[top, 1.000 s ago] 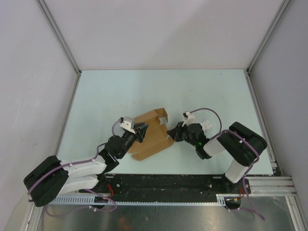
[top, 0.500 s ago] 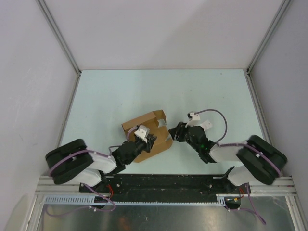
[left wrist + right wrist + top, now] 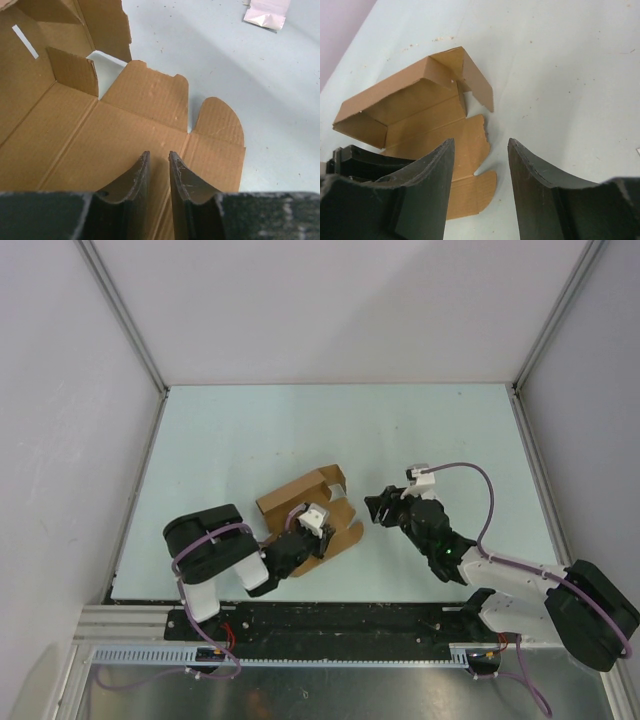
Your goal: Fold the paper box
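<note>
The paper box [image 3: 295, 495] is a tan cardboard sheet, partly folded, lying left of the table's middle. Its far walls stand up [image 3: 405, 95] and its near panels and rounded tabs lie flat [image 3: 125, 115]. My left gripper [image 3: 326, 528] hovers over the near flat panel. Its jaws [image 3: 159, 154] are open by a narrow gap with only the panel's surface showing between them. My right gripper [image 3: 375, 505] is just right of the box and apart from it. It stands partly open [image 3: 481, 142] with nothing between its fingers.
White enclosure walls with metal posts [image 3: 140, 350] ring the pale green table [image 3: 450, 430]. A metal rail [image 3: 350, 625] carrying the arm bases runs along the near edge. A small pale pink-white thing [image 3: 267, 12] shows at the top of the left wrist view.
My right gripper opened and drew back to the right, off the box's flap. My left arm lowered its gripper over the box's near panel. The box turned a little.
</note>
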